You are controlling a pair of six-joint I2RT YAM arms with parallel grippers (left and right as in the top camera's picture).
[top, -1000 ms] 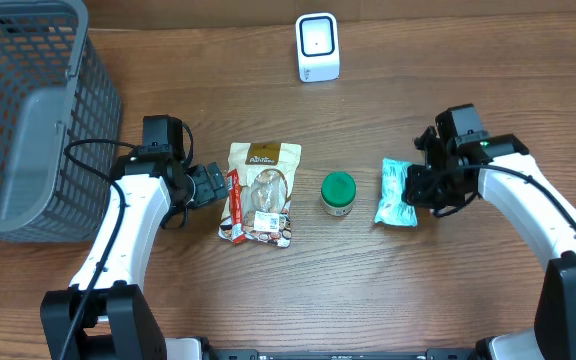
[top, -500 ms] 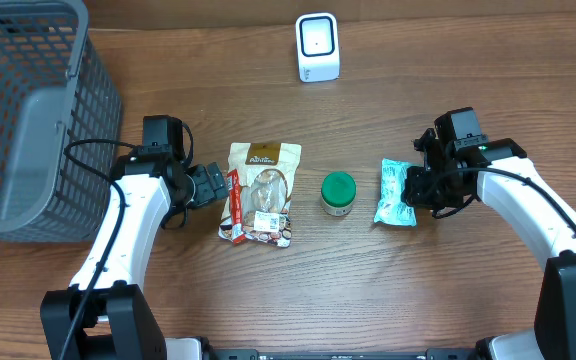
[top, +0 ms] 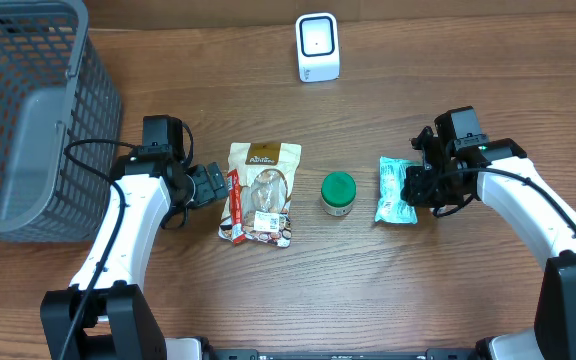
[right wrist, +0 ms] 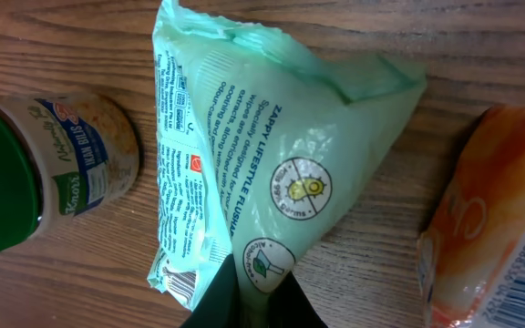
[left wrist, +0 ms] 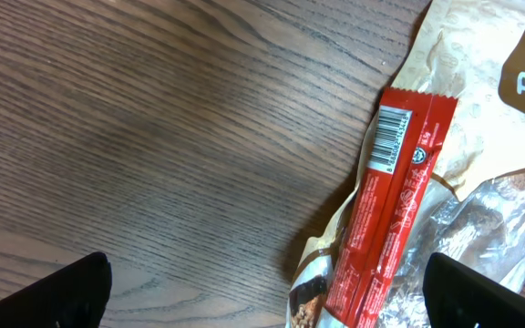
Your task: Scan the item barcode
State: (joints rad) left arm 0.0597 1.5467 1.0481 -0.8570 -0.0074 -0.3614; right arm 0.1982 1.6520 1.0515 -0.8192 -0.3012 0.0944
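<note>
— From overhead: whereabouts of the mint packet (top: 396, 190)?
— Right of centre, on the wooden table (top: 368, 290), just beside a green-lidded jar (top: 338, 193). Pinched at its right edge by the right gripper (top: 415, 188), jaws drawn almost together on it.
— And the scanner (top: 317, 47)?
— Top centre, white, well apart from the packet.
— Left half of the frame?
— Grey basket (top: 28, 110) at upper left. Left gripper (top: 213, 184) spread as wide as possible, holding nothing, just beside a snack bag (top: 260, 193) with a red bar (top: 234, 205) along its left edge.
— Left wrist view?
— Dark fingertips (left wrist: 62, 296) in both bottom corners, far apart, gripping nothing. Red bar slanting down the right half, barcode at its upper end, lying over the pale bag.
— Right wrist view?
— Mint packet filling the centre, printed side up, creased. Black jaws meeting at bottom centre, clamped on the packet's lower corner. Jar at the left edge. Orange pack (right wrist: 490, 228) at the right edge, barcode at lower right, partly cut off.
</note>
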